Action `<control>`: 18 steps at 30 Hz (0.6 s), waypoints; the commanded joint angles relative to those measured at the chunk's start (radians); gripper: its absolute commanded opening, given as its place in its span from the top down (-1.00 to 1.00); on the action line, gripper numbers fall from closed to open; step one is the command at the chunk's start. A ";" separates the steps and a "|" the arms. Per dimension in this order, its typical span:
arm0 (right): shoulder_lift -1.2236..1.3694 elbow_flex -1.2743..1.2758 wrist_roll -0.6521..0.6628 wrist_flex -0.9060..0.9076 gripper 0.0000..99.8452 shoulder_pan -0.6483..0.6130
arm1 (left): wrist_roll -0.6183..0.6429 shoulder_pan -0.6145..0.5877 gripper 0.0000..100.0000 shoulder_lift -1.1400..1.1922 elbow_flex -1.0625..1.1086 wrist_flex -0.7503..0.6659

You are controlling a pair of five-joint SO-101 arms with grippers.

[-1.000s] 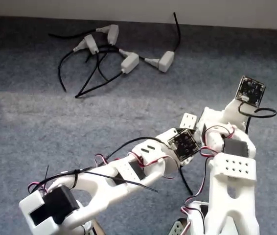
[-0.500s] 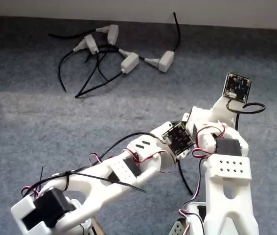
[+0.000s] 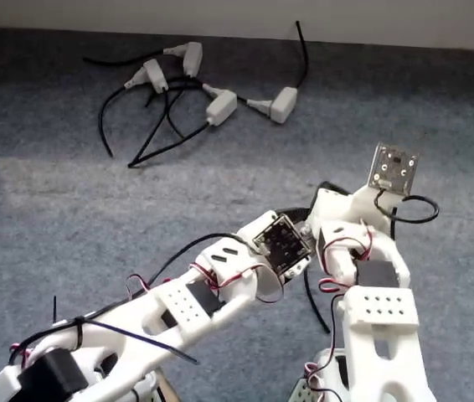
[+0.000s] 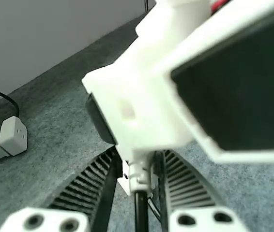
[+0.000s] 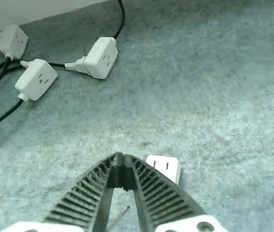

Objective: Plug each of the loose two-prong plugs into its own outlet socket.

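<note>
Nearest us in the high view, the left arm (image 3: 187, 306) slants up from 7 o'clock toward the centre, and the right arm (image 3: 379, 318) stands at 5 o'clock. Their wrists crowd together just right of centre.

The left tool (image 4: 138, 155) looks clenched on a small white plug (image 4: 138, 180), with a ribbed finger close on each side of it. The plug's black cord (image 4: 140, 212) trails back between the fingers toward the wrist. The white body of the right arm sits just beyond the plug and hides its prongs from us.

The right tool (image 5: 123, 157) is clenched on nothing, its fingertips pressed together low over the grey worktop (image 5: 214, 96). Just beyond those tips the near socket (image 5: 163, 167) lies flat on the worktop with its two slots facing up. The tips do not touch it.

Well apart from both tools, at 11 o'clock in the high view, the far sockets (image 3: 222, 106) lie in a tangle (image 3: 170, 146) of black cords, with one of them out toward 12 o'clock. A pale wall (image 3: 237, 12) borders the worktop behind them.
</note>
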 commanded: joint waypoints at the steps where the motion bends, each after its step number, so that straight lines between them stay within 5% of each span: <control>1: 0.004 0.030 0.002 -0.001 0.98 -0.038 | 0.006 -0.022 0.99 -0.189 0.007 -0.011; 18: 0.004 0.053 0.002 -0.061 0.98 -0.002 | 0.006 -0.058 0.99 -0.094 -0.030 -0.017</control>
